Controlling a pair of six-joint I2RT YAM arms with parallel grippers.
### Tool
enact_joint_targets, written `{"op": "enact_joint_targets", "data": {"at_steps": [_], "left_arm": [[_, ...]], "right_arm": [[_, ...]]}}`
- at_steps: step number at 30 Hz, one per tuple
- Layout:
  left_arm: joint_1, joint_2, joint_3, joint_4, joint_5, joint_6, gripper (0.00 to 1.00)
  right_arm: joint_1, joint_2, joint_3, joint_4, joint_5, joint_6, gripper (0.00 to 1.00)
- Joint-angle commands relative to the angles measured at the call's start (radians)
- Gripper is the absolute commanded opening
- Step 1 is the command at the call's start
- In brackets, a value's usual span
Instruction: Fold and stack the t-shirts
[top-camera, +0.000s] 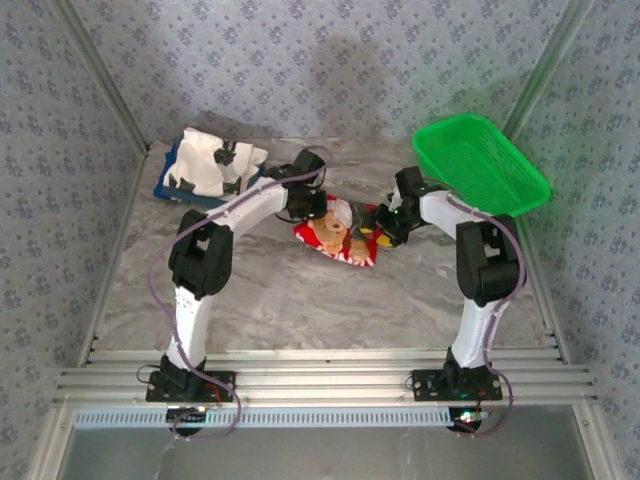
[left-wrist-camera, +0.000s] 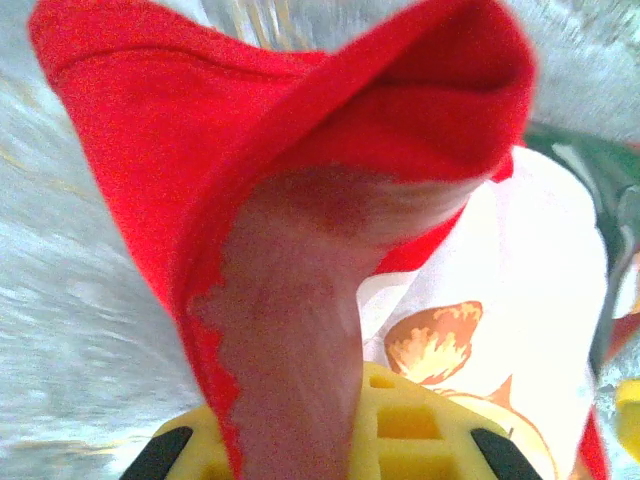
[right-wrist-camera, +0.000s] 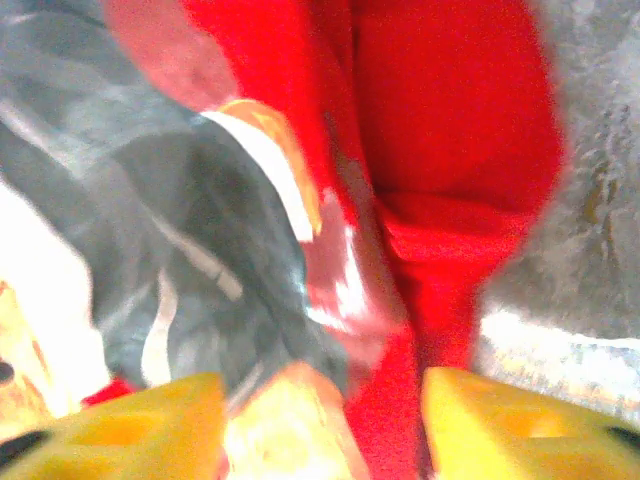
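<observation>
Left gripper (top-camera: 318, 205) is pinched tight on an edge of the red bear t-shirt (top-camera: 340, 238), mid-table. Right gripper (top-camera: 385, 225) has its jaws apart, cloth loose between. Moving step, I'd say; next, carry the shirt by that edge to the blue tray.

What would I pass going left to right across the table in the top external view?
white shirt on the tray → red shirt → basket
</observation>
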Motion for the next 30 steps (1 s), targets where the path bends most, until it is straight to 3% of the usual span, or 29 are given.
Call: {"op": "enact_joint_targets", "data": {"at_steps": [1,4,14,21,30], "left_arm": [[0.026,-0.077,0.111,-0.141,-0.1,0.184,0.0],[0.039,-0.066,0.2,-0.184,-0.133,0.277,0.0],[0.072,0.067,0.572,-0.337,-0.198,0.486,0.0],[0.125,0.112,0.773,-0.427,-0.197,0.536,0.0],[0.256,0.114,0.932,-0.473,-0.066,0.538,0.0]], "right_arm": [[-0.008,-0.147,-0.005,0.022,-0.053,-0.057,0.75],[-0.007,-0.242,-0.022,0.04,-0.076,-0.081,0.87],[-0.004,-0.4,-0.09,0.07,-0.102,-0.086,0.99],[-0.001,-0.437,-0.143,0.059,-0.105,-0.086,1.0],[0.008,-0.453,-0.173,0.072,-0.089,-0.082,1.0]]}}
